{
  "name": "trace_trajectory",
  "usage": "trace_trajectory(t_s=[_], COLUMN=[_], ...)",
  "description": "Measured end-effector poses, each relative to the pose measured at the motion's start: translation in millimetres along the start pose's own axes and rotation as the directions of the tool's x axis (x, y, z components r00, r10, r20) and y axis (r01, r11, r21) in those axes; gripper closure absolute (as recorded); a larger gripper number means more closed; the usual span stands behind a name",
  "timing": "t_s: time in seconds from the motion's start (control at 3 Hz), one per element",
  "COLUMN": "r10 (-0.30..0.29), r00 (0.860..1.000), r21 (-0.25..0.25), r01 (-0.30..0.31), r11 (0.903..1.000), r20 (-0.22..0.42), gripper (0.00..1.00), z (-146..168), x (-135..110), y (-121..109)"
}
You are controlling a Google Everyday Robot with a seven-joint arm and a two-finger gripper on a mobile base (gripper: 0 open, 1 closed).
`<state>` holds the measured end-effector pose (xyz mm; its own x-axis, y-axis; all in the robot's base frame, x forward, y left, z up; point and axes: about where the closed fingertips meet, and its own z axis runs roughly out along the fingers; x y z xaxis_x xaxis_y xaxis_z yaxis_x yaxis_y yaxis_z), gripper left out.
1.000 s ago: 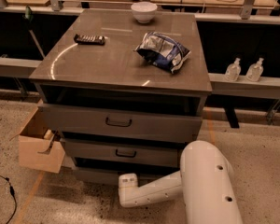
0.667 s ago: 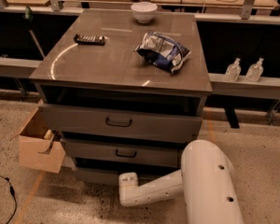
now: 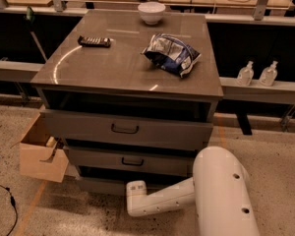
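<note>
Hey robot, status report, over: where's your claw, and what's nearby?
Claw low by bottom drawer; arm folded. Top drawer ajar. Chip bag, bowl on cabinet top.

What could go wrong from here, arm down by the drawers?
1. The gripper is in view at the end of the white arm, low in front of the bottom drawer, so it could bump the drawer.
2. The top drawer appears pulled out above the arm; lifting could catch its front.
3. A knock to the cabinet might slide the chip bag or the white bowl, which sits at the back edge.
</note>
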<state>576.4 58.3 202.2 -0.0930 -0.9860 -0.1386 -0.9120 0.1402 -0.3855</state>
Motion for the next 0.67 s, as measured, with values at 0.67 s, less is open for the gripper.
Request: trace_trajectory(t_s=[0.67], r10=[-0.008], r00=[1.000], r21=[0.018], r01=[0.008], r11=[0.9998], r20=[0.005], gripper=[0.31], z=[-11.2], x=[-2.2], y=[-8.3])
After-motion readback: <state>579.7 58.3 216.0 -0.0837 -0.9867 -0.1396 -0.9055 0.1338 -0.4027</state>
